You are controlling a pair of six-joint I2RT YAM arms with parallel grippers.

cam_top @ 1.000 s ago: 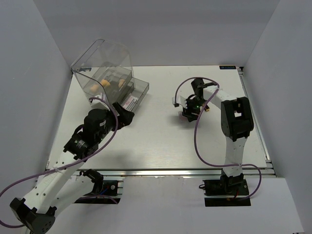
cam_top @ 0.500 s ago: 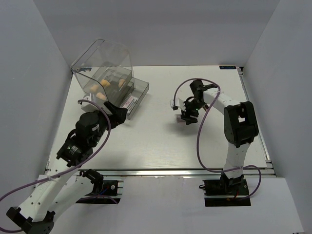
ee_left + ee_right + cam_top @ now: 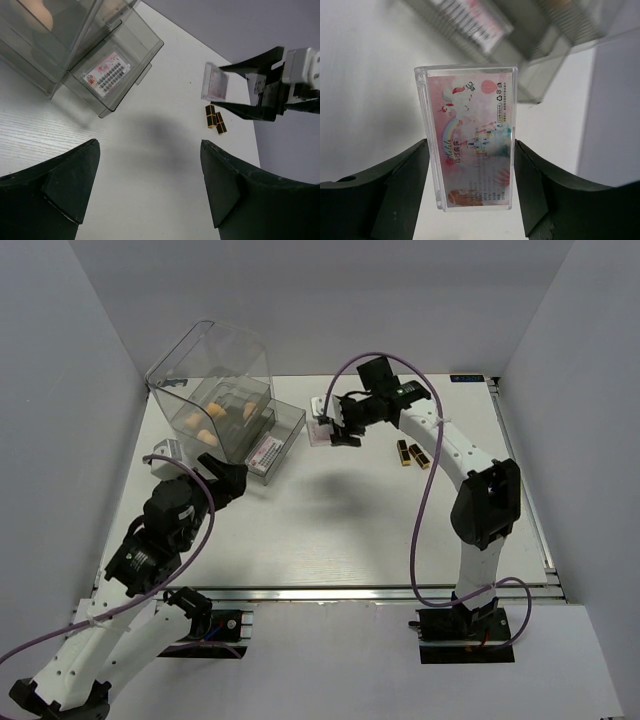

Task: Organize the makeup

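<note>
My right gripper [image 3: 328, 430] is shut on a flat clear pink palette [image 3: 470, 137] and holds it above the table, right of the clear drawer box [image 3: 225, 390]; it also shows in the left wrist view [image 3: 215, 82]. A second palette [image 3: 106, 74] lies in the box's pulled-out drawer [image 3: 268, 447]. Several tan sponges [image 3: 215, 412] sit inside the box. Two black-and-gold lipstick tubes [image 3: 410, 453] lie side by side on the table, also in the left wrist view [image 3: 215, 119]. My left gripper [image 3: 150, 175] is open and empty, near the drawer's front.
The white table [image 3: 330, 530] is walled by grey panels on three sides. A metal rail [image 3: 330, 592] runs along the near edge. The right arm's purple cable [image 3: 415, 530] loops over the table's right half.
My right gripper has lifted the palette from mid-table and carried it back and left toward the drawer box, uncovering the two lipsticks. My left gripper has drawn back from the drawer.
</note>
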